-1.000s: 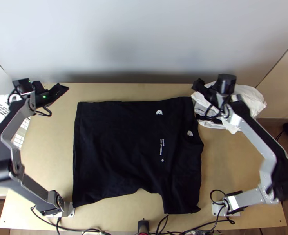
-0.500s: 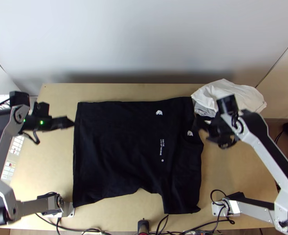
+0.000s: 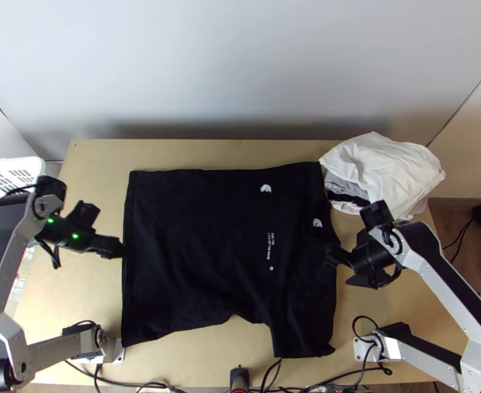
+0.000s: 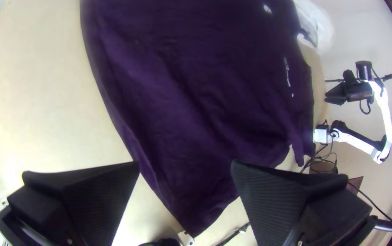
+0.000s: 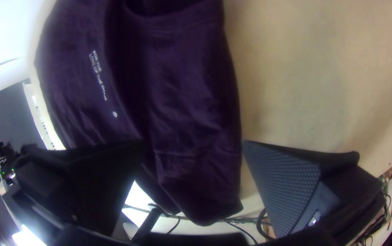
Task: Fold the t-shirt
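Top view: t-shirt edge (image 3: 330,298) under right end effector (image 3: 339,267).

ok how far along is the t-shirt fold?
Done: t-shirt is laid out fairly flat on the table, body spread wide; no finished fold I can confirm.
In hand: nothing. Left gripper is open at the hem side, right gripper open at the collar side.
Left: probably most of the folding; a sleeve sticks out toward the table's near edge.
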Tool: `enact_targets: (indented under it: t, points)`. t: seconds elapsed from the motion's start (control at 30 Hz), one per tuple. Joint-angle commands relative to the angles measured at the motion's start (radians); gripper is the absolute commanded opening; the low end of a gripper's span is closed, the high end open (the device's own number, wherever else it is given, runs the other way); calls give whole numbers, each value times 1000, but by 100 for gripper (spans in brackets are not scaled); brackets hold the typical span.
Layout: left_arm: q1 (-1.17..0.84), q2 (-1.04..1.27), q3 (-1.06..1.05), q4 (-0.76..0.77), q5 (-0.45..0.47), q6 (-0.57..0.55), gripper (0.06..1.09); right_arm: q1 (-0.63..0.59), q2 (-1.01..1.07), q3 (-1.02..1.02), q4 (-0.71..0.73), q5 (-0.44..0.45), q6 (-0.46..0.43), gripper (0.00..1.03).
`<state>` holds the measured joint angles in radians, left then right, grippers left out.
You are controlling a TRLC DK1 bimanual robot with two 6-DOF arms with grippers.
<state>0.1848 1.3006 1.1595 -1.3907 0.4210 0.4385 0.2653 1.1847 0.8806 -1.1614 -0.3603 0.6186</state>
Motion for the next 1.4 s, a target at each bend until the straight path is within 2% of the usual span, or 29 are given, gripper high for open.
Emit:
enact_targets:
  t: [0.0, 0.13, 0.4, 0.57, 0.8, 0.9, 1.0, 1.2, 1.37]
  points:
    - [-68, 68, -136, -34, -51, -81, 104, -34, -22, -85, 2, -34, -43, 98]
    - [-130, 109, -202, -33, -125, -129, 104, -31, -23, -120, 8, -35, -46, 98]
    - [-143, 147, -276, -5, -251, -135, 103, 9, -14, -173, 29, -37, -33, 98]
    - [-183, 169, -307, -5, -272, -135, 103, 26, 7, -180, 46, -35, -31, 98]
    - [-309, 216, -313, 1, -260, -215, 103, 48, 26, -183, 57, -35, -16, 98]
    - [-364, 215, -328, 7, -255, -236, 97, 51, 26, -181, 57, -35, -13, 98]
    - [-372, 204, -342, 33, -241, -236, 97, 51, 26, -178, 57, -35, -13, 98]
    - [-350, 141, -396, 116, -154, -193, 97, 51, 24, -178, 57, -39, -11, 98]
    - [-350, 134, -422, 136, -140, -193, 97, 51, 24, -177, 57, -40, -11, 98]
